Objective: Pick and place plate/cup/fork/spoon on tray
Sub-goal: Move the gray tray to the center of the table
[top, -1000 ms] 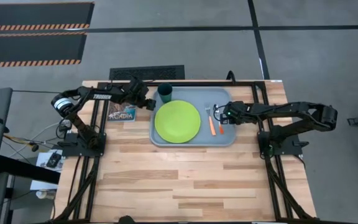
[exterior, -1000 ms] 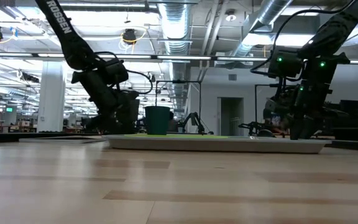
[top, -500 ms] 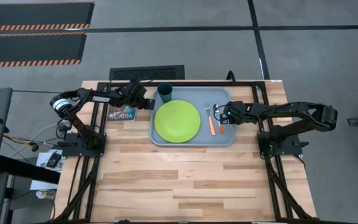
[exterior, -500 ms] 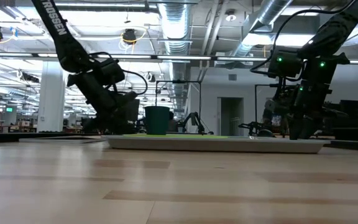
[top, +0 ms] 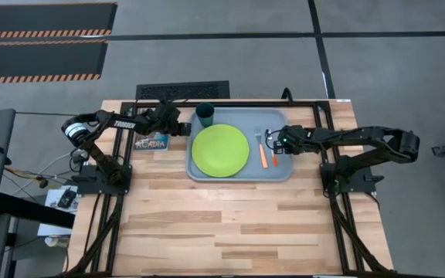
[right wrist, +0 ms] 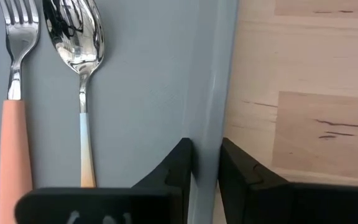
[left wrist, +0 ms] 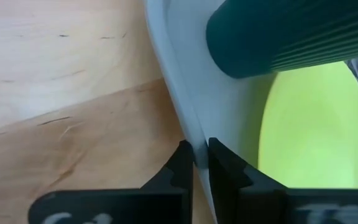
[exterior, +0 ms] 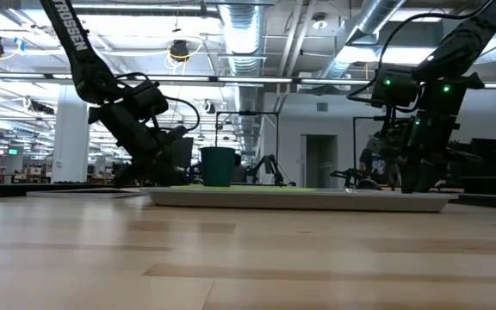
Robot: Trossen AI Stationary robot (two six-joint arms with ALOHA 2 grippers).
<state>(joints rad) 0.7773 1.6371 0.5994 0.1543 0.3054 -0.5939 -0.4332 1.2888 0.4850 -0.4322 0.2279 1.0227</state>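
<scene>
The grey-blue tray (top: 281, 174) lies flat on the table. On it are the green plate (top: 221, 150), the teal cup (top: 205, 114) standing in its far left corner, and the fork (top: 262, 151) and spoon (top: 273, 151) side by side right of the plate. My left gripper (top: 185, 129) is shut on the tray's left rim beside the cup (left wrist: 278, 37). My right gripper (top: 286, 145) is shut on the right rim, next to the spoon (right wrist: 79, 43) and fork (right wrist: 14, 74). My left gripper pinches the tray's left rim (left wrist: 191, 134) between its two fingers, one outside over the wood and one inside the tray. The tray lies on the table. My right gripper pinches the tray's right rim (right wrist: 209, 118) between its two fingers, one inside the tray and one outside. It comes from above.
A small printed card (top: 151, 142) lies on the table left of the tray, under the left arm. Bare wood (top: 230, 224) stretches from the tray to the near edge. Black frame rails run along the table's sides.
My left gripper has shut on the tray's left rim, and its arm has sunk a little and drawn slightly toward the table's left edge. The tray and what lies on it have stayed in place.
</scene>
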